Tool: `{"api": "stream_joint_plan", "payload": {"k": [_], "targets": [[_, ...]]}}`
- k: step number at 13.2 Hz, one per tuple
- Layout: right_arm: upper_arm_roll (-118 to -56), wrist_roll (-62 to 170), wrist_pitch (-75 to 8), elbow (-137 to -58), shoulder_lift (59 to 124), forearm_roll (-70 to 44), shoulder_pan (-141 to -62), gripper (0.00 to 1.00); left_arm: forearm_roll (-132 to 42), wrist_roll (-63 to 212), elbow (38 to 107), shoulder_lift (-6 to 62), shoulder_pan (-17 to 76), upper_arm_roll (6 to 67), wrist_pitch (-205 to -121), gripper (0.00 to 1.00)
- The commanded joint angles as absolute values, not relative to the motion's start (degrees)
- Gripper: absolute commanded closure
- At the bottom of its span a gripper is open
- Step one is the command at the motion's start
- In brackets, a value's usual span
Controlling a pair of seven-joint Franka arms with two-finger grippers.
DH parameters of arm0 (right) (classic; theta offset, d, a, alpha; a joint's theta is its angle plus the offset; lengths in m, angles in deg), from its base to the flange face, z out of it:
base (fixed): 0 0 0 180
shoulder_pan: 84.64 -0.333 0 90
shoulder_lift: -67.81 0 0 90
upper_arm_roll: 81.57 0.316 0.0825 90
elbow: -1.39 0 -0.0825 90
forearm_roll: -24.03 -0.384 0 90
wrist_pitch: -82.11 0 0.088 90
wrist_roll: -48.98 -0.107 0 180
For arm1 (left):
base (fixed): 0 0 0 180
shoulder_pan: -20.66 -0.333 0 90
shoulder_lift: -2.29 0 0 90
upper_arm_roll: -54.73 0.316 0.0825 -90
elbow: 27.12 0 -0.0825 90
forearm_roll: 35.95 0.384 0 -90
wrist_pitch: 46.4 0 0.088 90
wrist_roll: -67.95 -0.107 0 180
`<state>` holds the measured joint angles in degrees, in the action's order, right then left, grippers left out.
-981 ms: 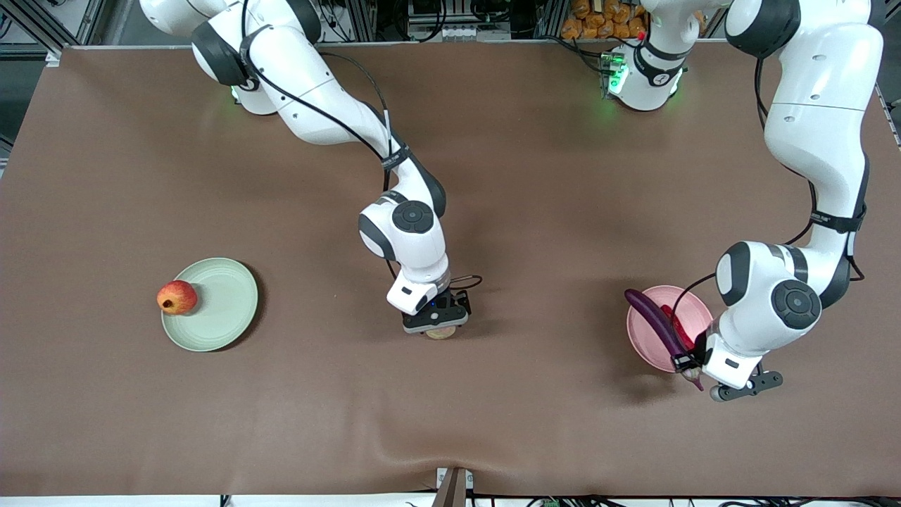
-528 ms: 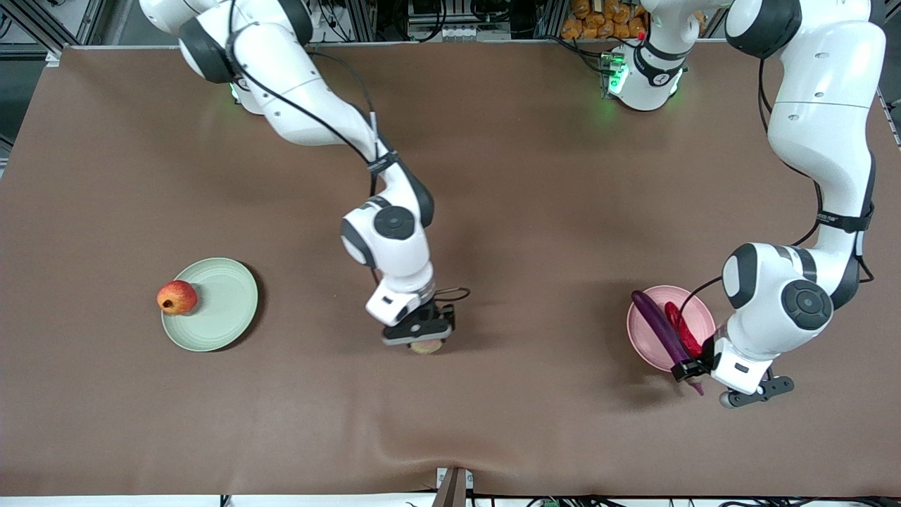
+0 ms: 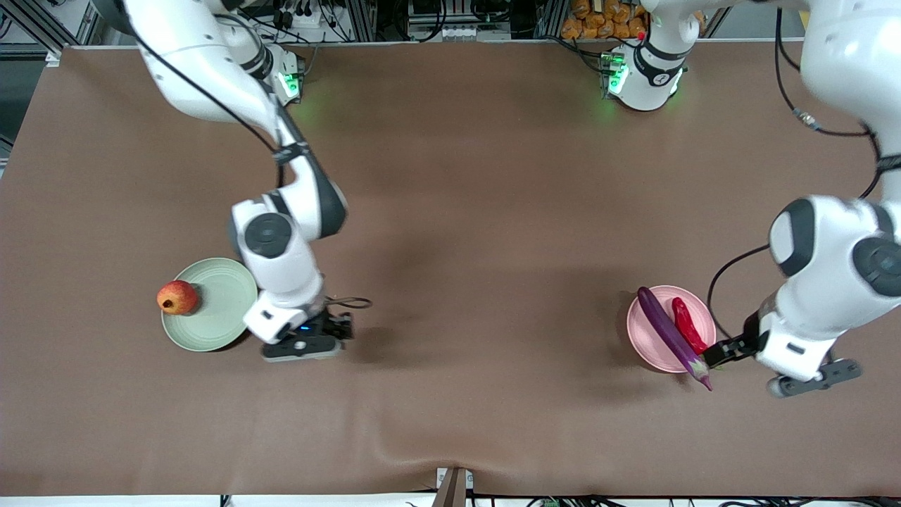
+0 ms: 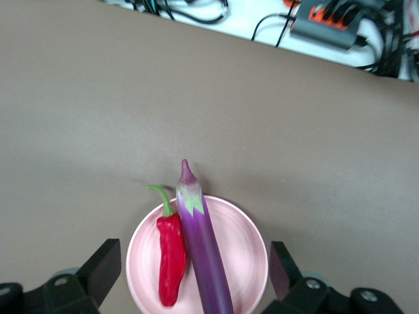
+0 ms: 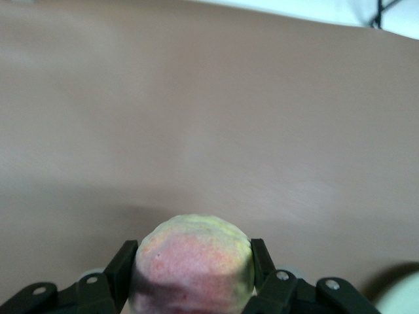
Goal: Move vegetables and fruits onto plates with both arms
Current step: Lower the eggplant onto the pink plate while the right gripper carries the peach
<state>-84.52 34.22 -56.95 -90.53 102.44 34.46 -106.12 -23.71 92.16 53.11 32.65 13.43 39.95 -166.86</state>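
The pale green plate (image 3: 218,313) carries the red-orange pomegranate-like fruit (image 3: 177,297) at its rim. My right gripper (image 3: 304,345) hangs over the table just beside that plate. It is shut on the yellow-green, pink-blushed peach (image 5: 194,265), which the hand hides in the front view. The pink plate (image 3: 644,338) holds the purple eggplant (image 3: 672,336), whose stem end juts over the rim, and the red chili pepper (image 3: 688,325) beside it. My left gripper (image 3: 732,348) stands open by the plate's edge, its fingers (image 4: 105,268) apart from the eggplant (image 4: 203,248) and the chili (image 4: 171,261).
Brown cloth covers the whole table (image 3: 493,211). Both arm bases glow green along the table edge farthest from the front camera. Cables and boxes lie off that edge.
The right arm carried the peach from the table's middle toward the green plate. The left gripper opened, let the eggplant down onto the pink plate and drew away from it.
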Motion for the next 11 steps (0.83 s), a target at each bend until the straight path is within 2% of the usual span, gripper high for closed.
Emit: {"api": "stream_joint_plan", "payload": {"k": [1,4,7,8,10,11], "targets": [[-82.9,48.8,-57.8,-99.1,98.2,35.4,-100.0,0.73,-24.3,89.2,54.7,27.6,13.2,39.0,-163.3,0.0],[-82.8,66.2,-57.8,-102.2,97.5,35.1,-93.6,0.7,-25.0,86.1,54.8,22.2,12.9,38.8,-157.2,0.0],[-83.1,72.2,-57.8,-104.4,97.0,35.0,-91.1,0.7,-27.8,84.7,54.9,16.6,12.9,38.8,-149.0,0.0],[-83.1,72.5,-57.8,-105.2,96.8,35.0,-90.6,0.67,-29.4,82.3,55.0,15.0,12.5,39.1,-145.9,0.0],[-83.0,72.4,-57.7,-108.6,95.5,34.8,-90.6,0.59,-34.3,78.4,54.9,12.7,9.2,38.9,-143.6,0.0],[-83.0,72.4,-57.7,-110.0,94.4,34.0,-90.5,0.35,-36.1,77.4,55.0,11.4,7.7,39.0,-141.9,0.0]]}}
